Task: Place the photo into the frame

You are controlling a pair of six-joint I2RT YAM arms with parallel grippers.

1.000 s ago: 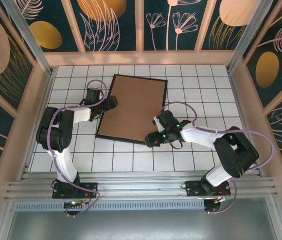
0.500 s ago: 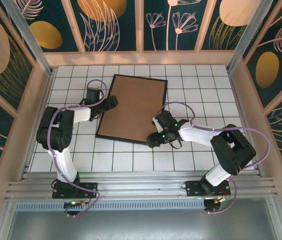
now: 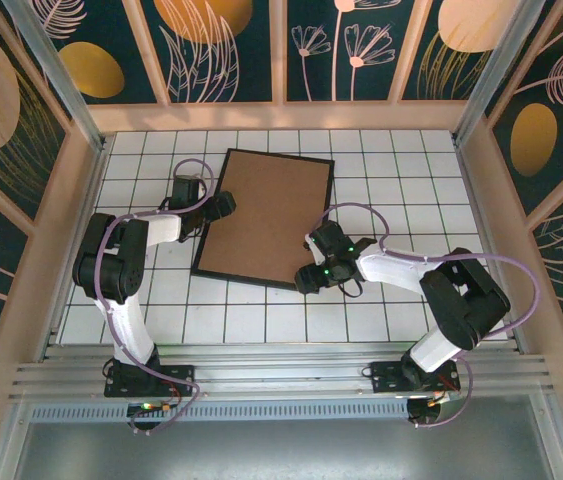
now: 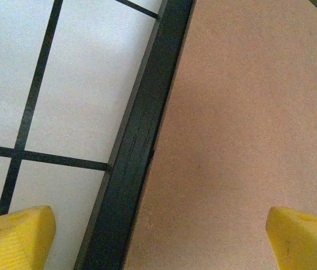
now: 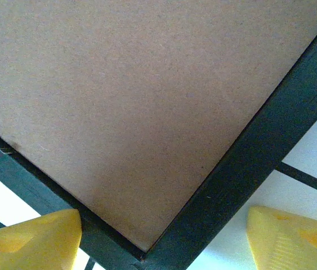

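The desk (image 3: 411,180) is white tile with a dark grid, boxed in by walls (image 3: 381,50) of deep teal painted with gold discs and pink stems between pale wooden posts. The left arm (image 3: 121,260) folds up from the near left corner and reaches in low. Its left fingers (image 4: 17,236) are spread wide, one over bare tile and one over brown board, astride the frame's left rim. The right arm (image 3: 461,300) bends in from the near right. Its right fingers (image 5: 28,239) are also spread, either side of the frame's near right corner; whether they touch it I cannot tell. The frame (image 3: 246,282) lies flat in the middle of the desk, turned askew, its narrow black rim around a plain brown backing board (image 3: 266,215) that faces up.
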